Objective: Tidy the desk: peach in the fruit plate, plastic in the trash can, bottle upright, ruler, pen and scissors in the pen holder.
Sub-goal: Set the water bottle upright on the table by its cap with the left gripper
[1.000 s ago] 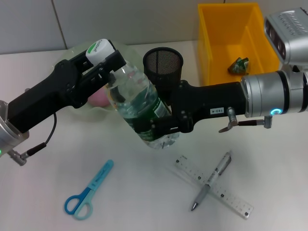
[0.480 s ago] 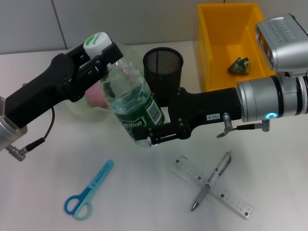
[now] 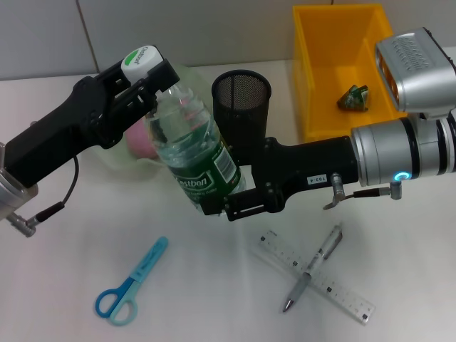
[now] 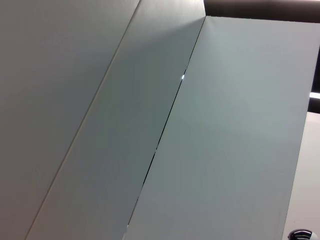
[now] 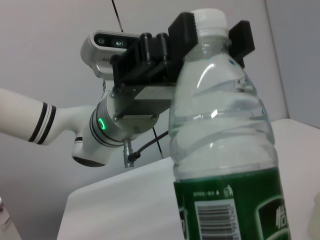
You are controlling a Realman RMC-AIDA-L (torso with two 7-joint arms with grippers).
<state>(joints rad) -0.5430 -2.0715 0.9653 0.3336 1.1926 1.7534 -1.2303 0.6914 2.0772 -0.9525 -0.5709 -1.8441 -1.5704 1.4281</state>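
Note:
A clear water bottle (image 3: 192, 146) with a green label hangs tilted above the table, cap toward the back left. My left gripper (image 3: 151, 77) is shut on its neck just under the white cap. My right gripper (image 3: 222, 203) is shut on its base. The right wrist view shows the bottle (image 5: 225, 150) close up, with the left gripper (image 5: 207, 36) clamped at the neck. A pink peach (image 3: 139, 142) lies in the pale green fruit plate (image 3: 114, 162). Blue scissors (image 3: 132, 285) lie front left. A pen (image 3: 313, 267) lies across the clear ruler (image 3: 317, 281) front right. The pen holder (image 3: 242, 100) is black mesh.
The yellow trash can (image 3: 306, 85) stands at the back right with a crumpled green piece of plastic (image 3: 354, 97) inside. The pen holder stands directly behind my right arm. The left wrist view shows only grey wall panels (image 4: 150, 125).
The bottle has swung more upright: its base moved down with the right gripper, and the cap rose slightly with the left gripper.

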